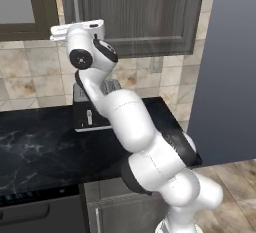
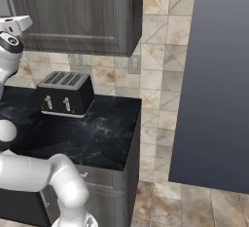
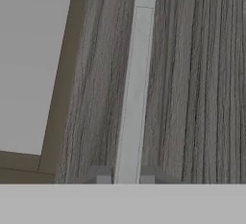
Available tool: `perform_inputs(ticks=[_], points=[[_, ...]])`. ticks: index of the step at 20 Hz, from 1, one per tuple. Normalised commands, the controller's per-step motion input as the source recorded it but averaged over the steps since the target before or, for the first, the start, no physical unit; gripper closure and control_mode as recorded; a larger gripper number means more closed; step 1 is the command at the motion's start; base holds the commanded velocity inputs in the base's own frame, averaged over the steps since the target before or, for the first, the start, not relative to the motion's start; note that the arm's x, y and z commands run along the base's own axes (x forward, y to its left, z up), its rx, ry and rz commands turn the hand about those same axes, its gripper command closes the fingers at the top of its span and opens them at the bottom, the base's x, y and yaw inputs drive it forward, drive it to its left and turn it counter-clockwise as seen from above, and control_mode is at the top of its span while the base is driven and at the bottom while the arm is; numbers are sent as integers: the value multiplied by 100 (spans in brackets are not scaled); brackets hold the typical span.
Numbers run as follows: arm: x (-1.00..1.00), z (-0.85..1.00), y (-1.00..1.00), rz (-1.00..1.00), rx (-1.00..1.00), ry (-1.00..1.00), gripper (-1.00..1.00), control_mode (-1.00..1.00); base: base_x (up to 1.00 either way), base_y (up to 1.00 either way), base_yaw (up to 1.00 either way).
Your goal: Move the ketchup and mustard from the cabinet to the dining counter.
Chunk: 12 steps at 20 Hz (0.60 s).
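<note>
Pincer pinching silver bar handle, handle long axis vertical on door, cabinet dark grey-brown wood-grain, panelled, door closed.

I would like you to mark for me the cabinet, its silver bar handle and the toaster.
cabinet [image 1: 140, 12]: left base view, on the door's flat centre panel.
bar handle [image 3: 134, 98]: hand view, on the middle of the bar, above the fingers.
toaster [image 2: 65, 94]: right base view, on its dark front face.
</note>
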Motion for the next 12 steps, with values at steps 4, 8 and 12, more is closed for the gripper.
perform_inputs(ticks=[4, 8, 12], points=[[-3, 0, -21, 0, 0, 2, 100, -100, 0, 0, 0], [-45, 0, -35, -6, 0, 0, 100, -100, 0, 0, 0], [-81, 0, -40, -15, 0, 0, 100, -100, 0, 0, 0]])
